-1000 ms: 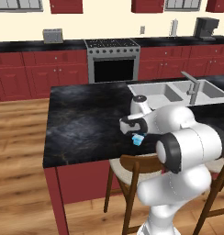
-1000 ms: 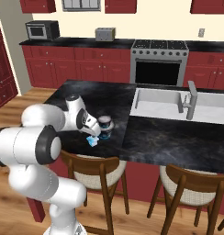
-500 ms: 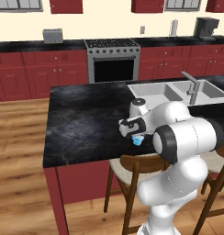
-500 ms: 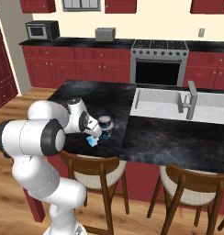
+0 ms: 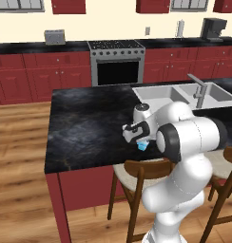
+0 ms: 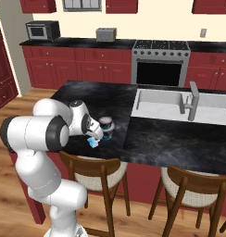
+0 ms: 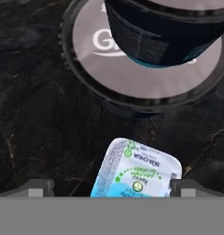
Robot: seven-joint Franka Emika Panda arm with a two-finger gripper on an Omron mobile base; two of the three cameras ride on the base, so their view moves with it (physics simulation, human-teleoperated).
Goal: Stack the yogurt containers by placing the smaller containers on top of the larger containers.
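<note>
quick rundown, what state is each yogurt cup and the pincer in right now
widest round cup: upright on the counter, lid on, carrying another cup
narrower round cup: stacked on the wide cup's lid
tiny light-blue cup: between the finger tips, not yet stacked
pincer: low over the counter, around the tiny cup; grip cannot be judged

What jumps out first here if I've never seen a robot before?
A big white robot arm bends over the dark island counter, its gripper close over a tiny light-blue yogurt cup near the front edge. Just behind it, a narrower round cup already sits on the widest cup.
</note>
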